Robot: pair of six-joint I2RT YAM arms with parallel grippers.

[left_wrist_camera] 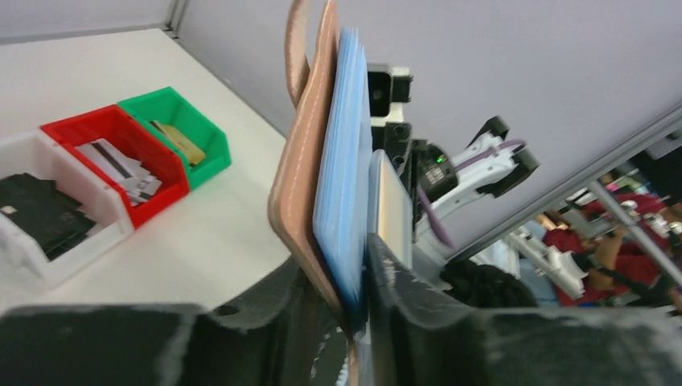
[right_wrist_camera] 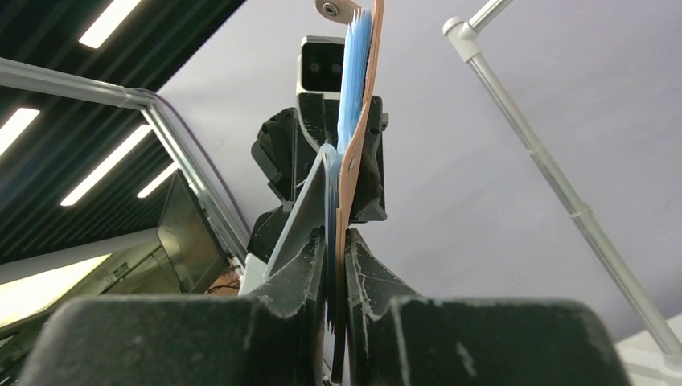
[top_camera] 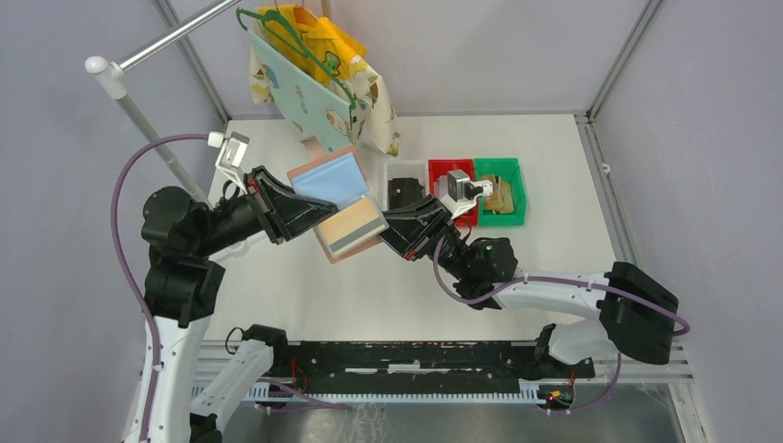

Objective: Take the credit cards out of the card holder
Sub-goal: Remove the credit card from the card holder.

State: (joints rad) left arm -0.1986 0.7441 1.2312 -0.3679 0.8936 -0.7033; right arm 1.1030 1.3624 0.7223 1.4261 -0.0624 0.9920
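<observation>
The salmon-pink card holder hangs open in the air between both grippers, with its light blue inside facing up. My left gripper is opening on its left side, seen edge-on in the left wrist view. My right gripper is shut on its right edge, pinching the pink and blue layers. A beige credit card lies on the lower panel; it also shows in the left wrist view and in the right wrist view. Only the right gripper is clamped.
Three bins stand behind the right gripper: a clear one with black cards, a red one with grey cards, a green one with gold cards. A rack pole and hanging cloth bags stand at the back left.
</observation>
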